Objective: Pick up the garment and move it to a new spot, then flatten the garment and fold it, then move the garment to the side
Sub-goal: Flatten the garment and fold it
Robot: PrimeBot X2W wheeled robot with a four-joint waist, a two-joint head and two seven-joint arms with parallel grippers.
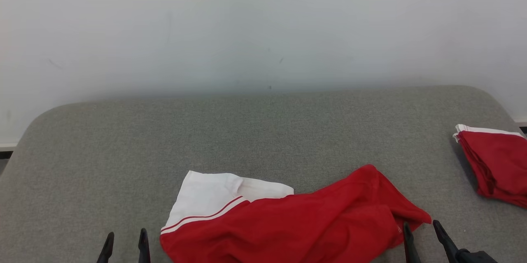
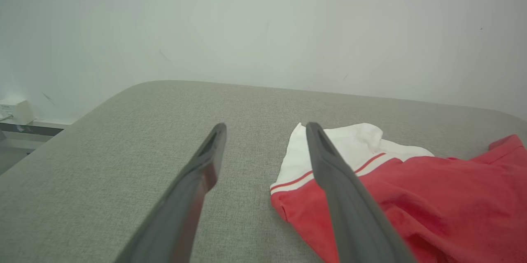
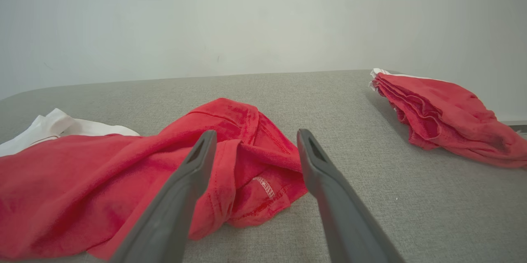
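Observation:
A red garment [image 1: 313, 222] with a white band and thin red stripe lies crumpled at the near edge of the grey padded table [image 1: 263, 131]. It appears in the left wrist view as the garment [image 2: 432, 205] and in the right wrist view as the garment [image 3: 123, 185]. My left gripper [image 1: 125, 240] stands open just left of its white end, empty. My right gripper [image 1: 422, 230] is open at the garment's right tip, nothing between its fingers. Seen from the wrists, the left gripper [image 2: 265, 129] and right gripper [image 3: 255, 135] both hover above the surface.
A second red garment [image 1: 496, 164], folded with a white edge, lies at the table's right edge; it is also the folded garment [image 3: 444, 115]. A pale wall [image 1: 263, 28] rises behind the table. Bare grey cloth stretches across the back and left.

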